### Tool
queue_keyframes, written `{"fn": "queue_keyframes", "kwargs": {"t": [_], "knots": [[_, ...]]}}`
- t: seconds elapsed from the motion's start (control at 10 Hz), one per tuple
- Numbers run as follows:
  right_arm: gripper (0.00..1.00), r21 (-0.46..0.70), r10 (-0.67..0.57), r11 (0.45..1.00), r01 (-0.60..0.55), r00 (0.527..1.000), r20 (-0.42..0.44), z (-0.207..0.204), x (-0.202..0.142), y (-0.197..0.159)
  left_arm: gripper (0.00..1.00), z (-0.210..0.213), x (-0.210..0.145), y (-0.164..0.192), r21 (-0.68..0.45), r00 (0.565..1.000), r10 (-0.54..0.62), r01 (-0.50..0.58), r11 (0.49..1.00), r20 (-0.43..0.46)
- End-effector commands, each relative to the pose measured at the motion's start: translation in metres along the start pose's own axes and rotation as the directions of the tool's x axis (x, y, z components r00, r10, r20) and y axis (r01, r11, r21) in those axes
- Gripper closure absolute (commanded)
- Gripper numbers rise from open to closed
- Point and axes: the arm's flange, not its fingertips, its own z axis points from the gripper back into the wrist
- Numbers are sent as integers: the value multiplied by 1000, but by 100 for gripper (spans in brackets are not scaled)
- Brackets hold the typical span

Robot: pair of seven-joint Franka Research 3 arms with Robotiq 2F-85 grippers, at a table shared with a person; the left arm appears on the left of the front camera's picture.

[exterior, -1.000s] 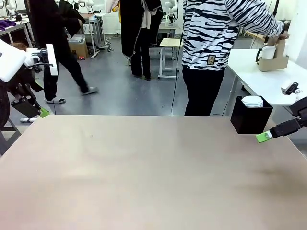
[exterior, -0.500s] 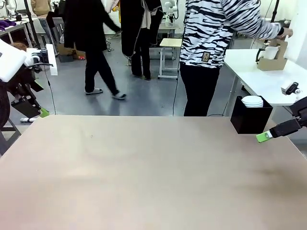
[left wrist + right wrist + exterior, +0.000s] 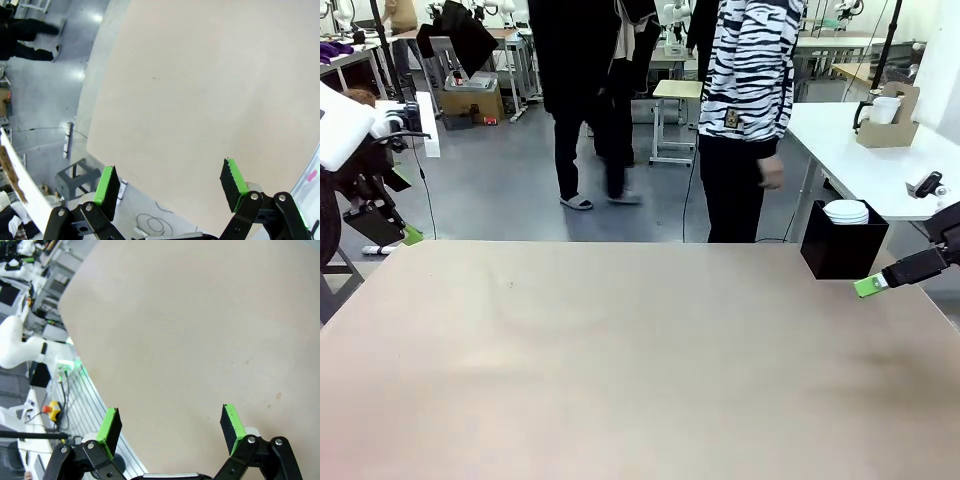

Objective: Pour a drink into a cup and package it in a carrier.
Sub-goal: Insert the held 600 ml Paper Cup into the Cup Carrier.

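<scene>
Here, front view alone showing carrier point(image 3: 890, 125) with cup point(image 3: 881, 108) on the white side table point(image 3: 850, 165), far right, person's hand point(image 3: 771, 174) hanging down, left gripper point(image 3: 170, 185) and right gripper point(image 3: 170, 422) fingers spread wide, nothing between, over the beige table point(image 3: 620, 350).

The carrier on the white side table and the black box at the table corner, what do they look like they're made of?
The carrier looks like plain brown cardboard: matte tan, flat folded panels, an upright handle with a cutout, a white cup seated in it. The black box is matte, with sharp straight edges; that could be card or plastic, too far off to tell. The white lids in it look like smooth plastic, probably.
</scene>
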Motion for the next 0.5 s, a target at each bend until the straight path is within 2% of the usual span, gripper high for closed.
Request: {"fn": "queue_keyframes", "kwargs": {"t": [0.0,0.4], "knots": [[0,0,15,1000,-15,1000,25,-1,0,-1,0,1,0,-1,0,1000,19,-19,1000,2],[0,0,15,1000,-15,1000,25,-1,0,-1,0,1,0,-1,0,1000,19,-19,1000,2]]}}
